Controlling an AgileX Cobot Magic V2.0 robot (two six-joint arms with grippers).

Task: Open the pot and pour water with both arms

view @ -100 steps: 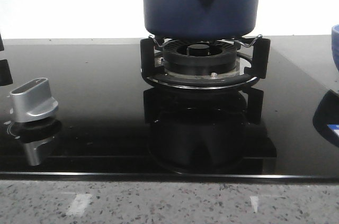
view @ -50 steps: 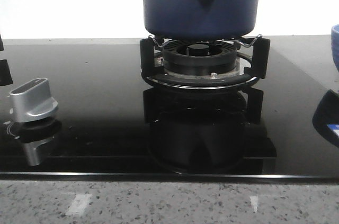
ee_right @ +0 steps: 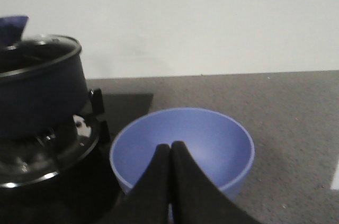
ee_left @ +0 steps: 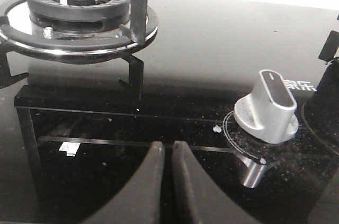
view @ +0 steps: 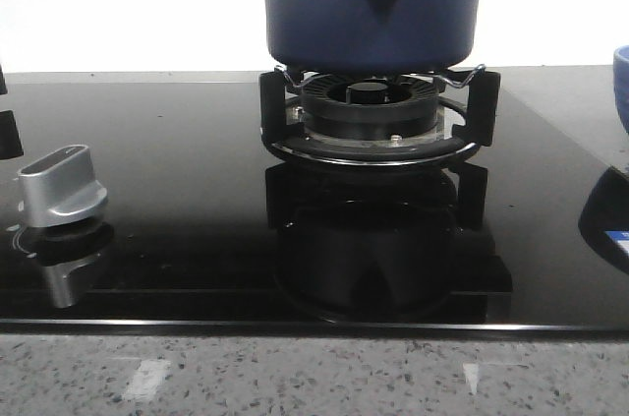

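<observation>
Pot (ee_right: 39, 94) beside right pincer (ee_right: 170, 152)

Three cameras around one stove

The front view sits low and close, facing the burner (view: 371, 106) under the pot (view: 371, 3). The left wrist view looks down over the knob (ee_left: 267, 108); the right wrist view faces the bowl (ee_right: 183, 147), sharing pot and burner.

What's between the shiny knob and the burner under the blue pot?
Nothing: in the front view, only bare black glass stovetop lies between the silver knob and the burner under the pot.
</observation>
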